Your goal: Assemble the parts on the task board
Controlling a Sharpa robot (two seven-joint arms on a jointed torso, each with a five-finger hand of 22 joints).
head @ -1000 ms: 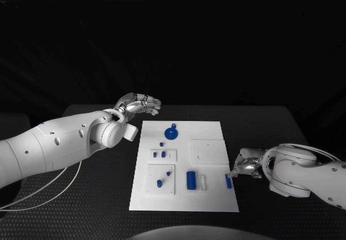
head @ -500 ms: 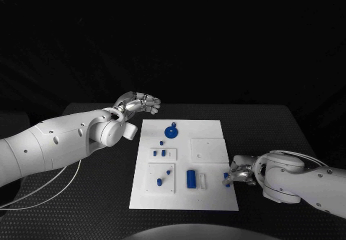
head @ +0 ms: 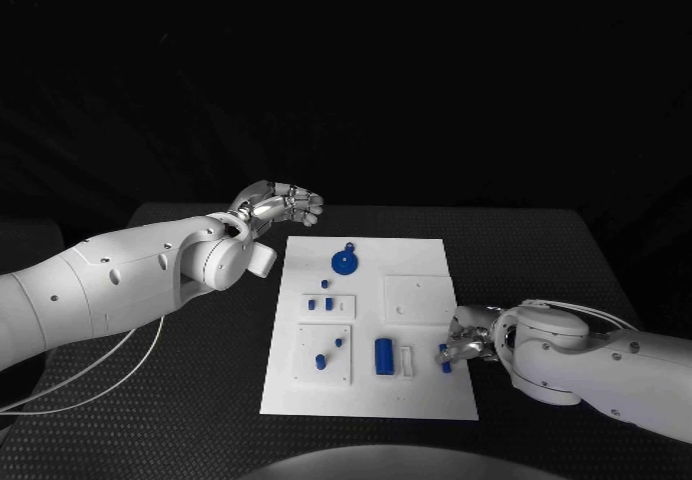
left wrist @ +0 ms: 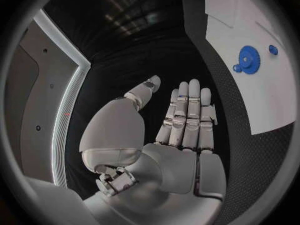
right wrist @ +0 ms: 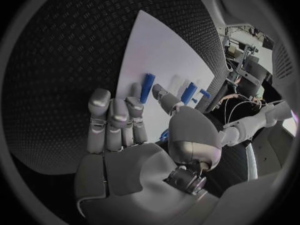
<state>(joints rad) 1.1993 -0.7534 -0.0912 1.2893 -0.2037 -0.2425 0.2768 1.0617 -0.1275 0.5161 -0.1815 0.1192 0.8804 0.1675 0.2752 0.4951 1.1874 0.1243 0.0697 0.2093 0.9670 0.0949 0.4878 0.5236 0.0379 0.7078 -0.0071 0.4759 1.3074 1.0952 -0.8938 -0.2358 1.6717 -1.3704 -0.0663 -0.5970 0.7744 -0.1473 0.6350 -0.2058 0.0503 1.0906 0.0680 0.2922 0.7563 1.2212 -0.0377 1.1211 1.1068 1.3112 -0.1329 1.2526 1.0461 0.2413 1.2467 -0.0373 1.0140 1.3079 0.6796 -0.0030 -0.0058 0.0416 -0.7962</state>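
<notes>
On the black table (head: pixel 188 400) I see the white task board (head: pixel 368 400) with its blue parts, a gear (head: pixel 345 263) at the far end. My right hand (head: pixel 470 342) has slid inward onto the board's right edge since a second ago, fingers partly curled beside a blue peg (right wrist: pixel 147 87), gripping nothing. My left hand (head: pixel 283 206) stays raised off the far-left corner, fingers straight, empty.

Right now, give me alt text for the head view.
The right hand reaches over the task board's right edge at a small blue part. The left hand hovers beyond the board's far left corner, holding nothing.
</notes>
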